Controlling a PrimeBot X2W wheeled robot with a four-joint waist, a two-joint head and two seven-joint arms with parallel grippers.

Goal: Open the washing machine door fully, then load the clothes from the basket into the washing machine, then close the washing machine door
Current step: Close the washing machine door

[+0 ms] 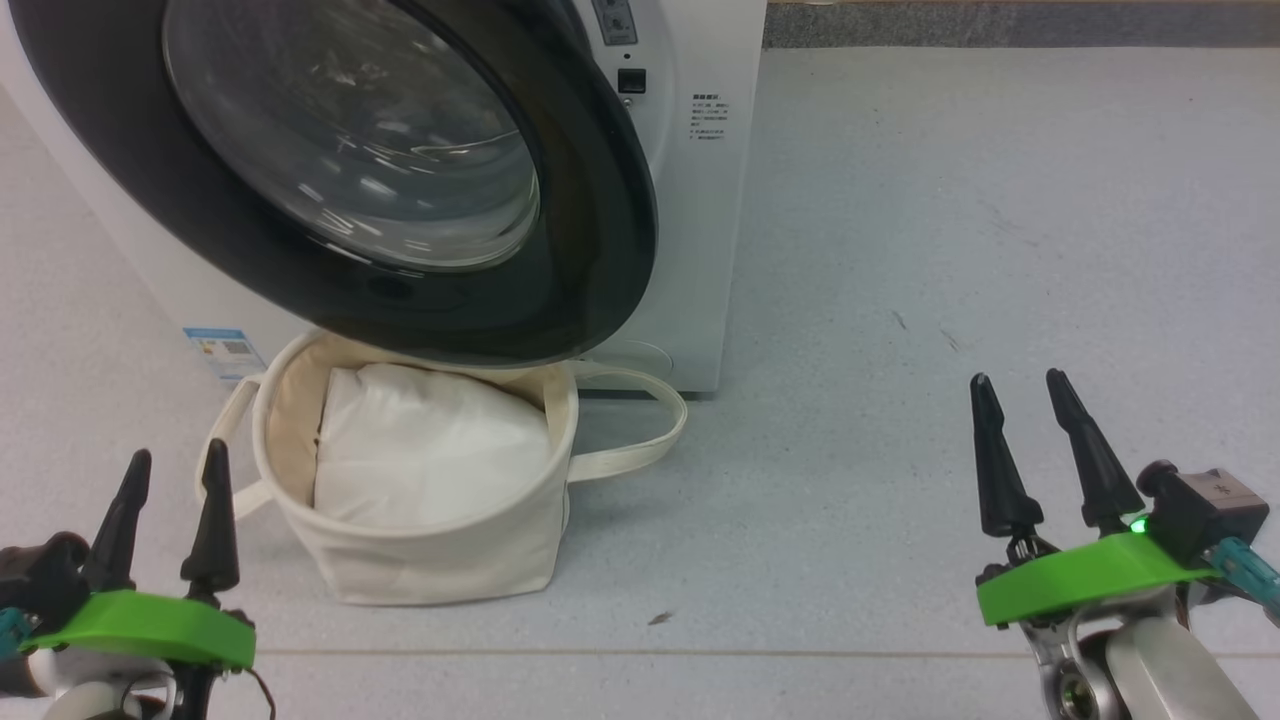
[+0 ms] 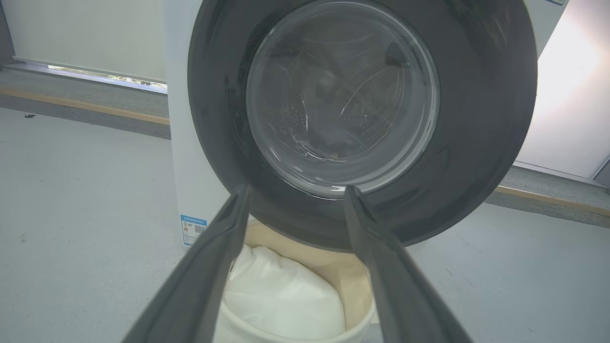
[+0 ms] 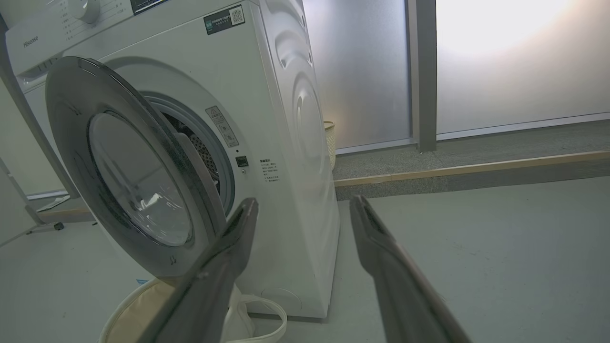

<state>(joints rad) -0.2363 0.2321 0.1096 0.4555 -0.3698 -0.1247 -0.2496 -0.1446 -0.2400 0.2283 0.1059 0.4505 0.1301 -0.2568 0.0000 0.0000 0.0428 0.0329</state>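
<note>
The washing machine door point(image 1: 600, 250) stands partly swung out from the washing machine point(image 1: 700, 220), a pose that suits opening or closing alike. Its black rim overhangs the basket point(image 1: 420, 560), set on the floor point(image 1: 900, 300) against the machine's front, we judge, to keep the carry short. We see a white pillow-like bundle point(image 1: 420, 450) in it. Whether the clothes lie beneath or inside the machine, we cannot tell. Back from the machine, left fingers point(image 1: 212, 520) and right fingers point(image 1: 997, 470) hover spread and empty, pointing toward it.
</note>
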